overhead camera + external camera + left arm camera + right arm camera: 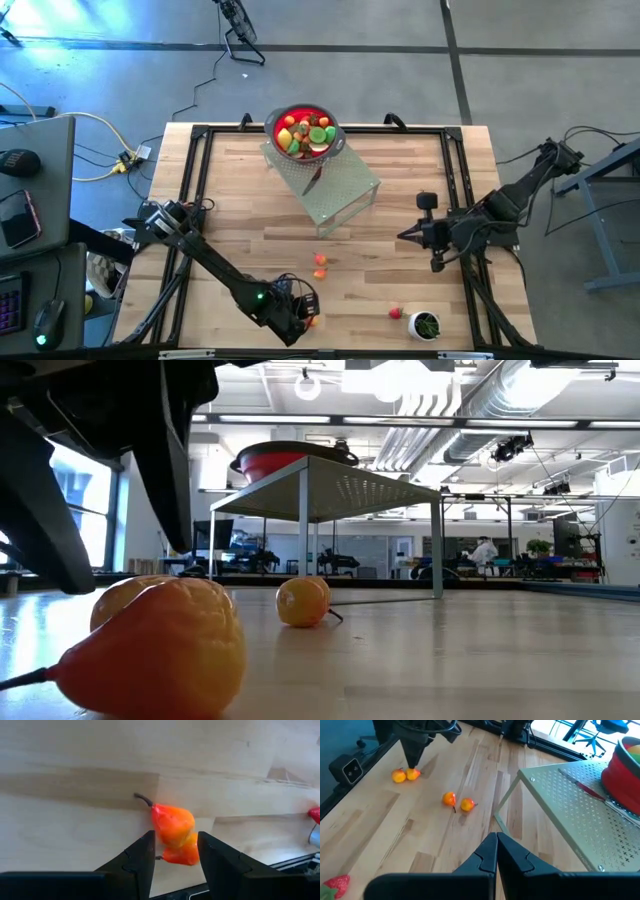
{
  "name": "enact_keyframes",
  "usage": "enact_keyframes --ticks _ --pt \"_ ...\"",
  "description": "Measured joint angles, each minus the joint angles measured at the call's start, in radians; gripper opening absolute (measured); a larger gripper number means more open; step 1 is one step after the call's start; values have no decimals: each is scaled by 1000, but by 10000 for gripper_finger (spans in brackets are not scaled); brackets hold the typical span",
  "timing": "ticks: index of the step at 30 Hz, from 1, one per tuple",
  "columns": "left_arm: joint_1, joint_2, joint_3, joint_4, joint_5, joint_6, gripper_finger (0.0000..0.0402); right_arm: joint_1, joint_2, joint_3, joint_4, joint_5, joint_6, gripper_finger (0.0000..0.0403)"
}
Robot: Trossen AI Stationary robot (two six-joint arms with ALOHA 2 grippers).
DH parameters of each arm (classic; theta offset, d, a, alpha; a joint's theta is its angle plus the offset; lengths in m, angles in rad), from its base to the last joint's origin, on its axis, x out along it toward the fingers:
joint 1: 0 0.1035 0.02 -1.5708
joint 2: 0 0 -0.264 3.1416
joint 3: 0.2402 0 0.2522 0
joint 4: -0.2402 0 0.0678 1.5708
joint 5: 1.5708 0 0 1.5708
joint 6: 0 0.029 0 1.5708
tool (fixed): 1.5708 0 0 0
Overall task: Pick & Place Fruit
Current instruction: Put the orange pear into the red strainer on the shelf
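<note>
Two orange-yellow pear-shaped fruit pieces (172, 825) (182, 855) lie side by side on the wooden table near its front edge. My left gripper (175, 836) (305, 320) hangs open just over them, pointing steeply down, one finger on each side of the pair; I see no touch. In the low view the nearer piece (160, 650) rests on the table below the dark fingers (50, 530). Two more orange pieces (320, 266) lie mid-table. A red bowl (330, 125) full of fruit stands on a perforated metal stand (345, 190). My right gripper (405, 237) (496, 845) waits shut at the right.
A silver knife (314, 180) lies on the stand beside the bowl. A red strawberry piece (396, 313) and a small white cup with green contents (426, 325) sit near the front right. A black frame (195, 150) runs around the table's edges.
</note>
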Motion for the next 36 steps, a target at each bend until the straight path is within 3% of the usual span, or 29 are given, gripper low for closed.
enact_keyframes --ticks 36 --pt "0 51 0 -23 -12 28 143 0 2 0 9 0 6 3"
